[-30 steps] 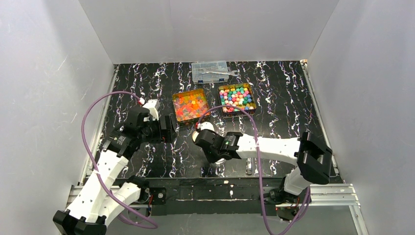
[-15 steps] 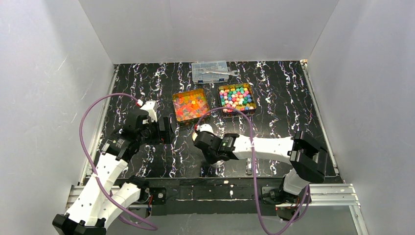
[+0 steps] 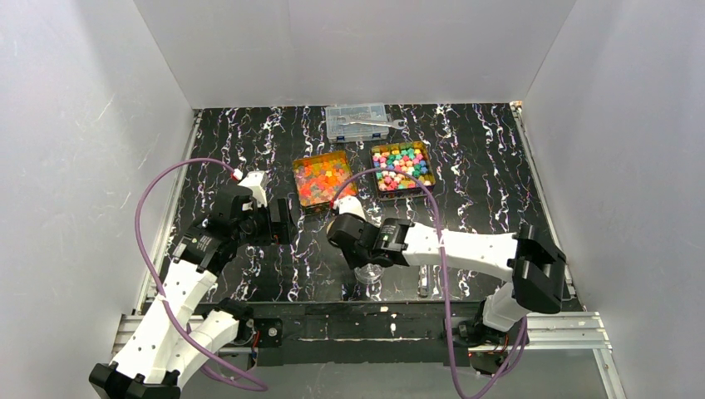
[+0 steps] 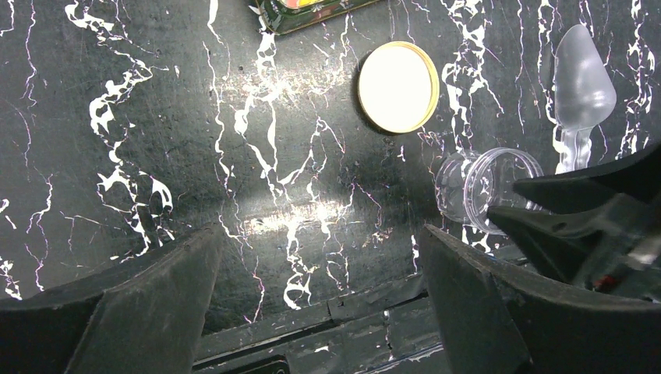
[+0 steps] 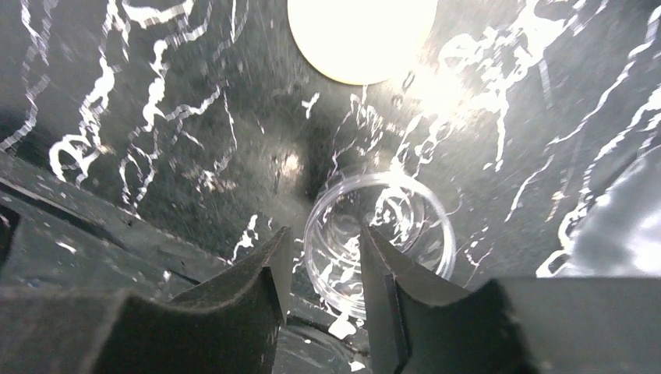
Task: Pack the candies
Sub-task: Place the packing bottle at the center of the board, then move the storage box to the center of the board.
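Left pincer (image 4: 319,234): spread wide over the surface (image 4: 156,117). Right pincer (image 5: 326,234): slightly parted, above clear jar (image 5: 405,210). Round lid (image 4: 398,86): flat, near jar. Candies (image 3: 323,179): beyond, untouched.

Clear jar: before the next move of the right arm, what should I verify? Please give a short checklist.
1. Clear jar upright, mouth open: ok.
2. Jar empty inside: ok.
3. Right gripper fingers free of the jar: ok, they are above its rim.
4. Lid off, lying apart from the jar: ok.
5. Clear scoop lying free: ok.
6. Left gripper open, holding nothing: ok.
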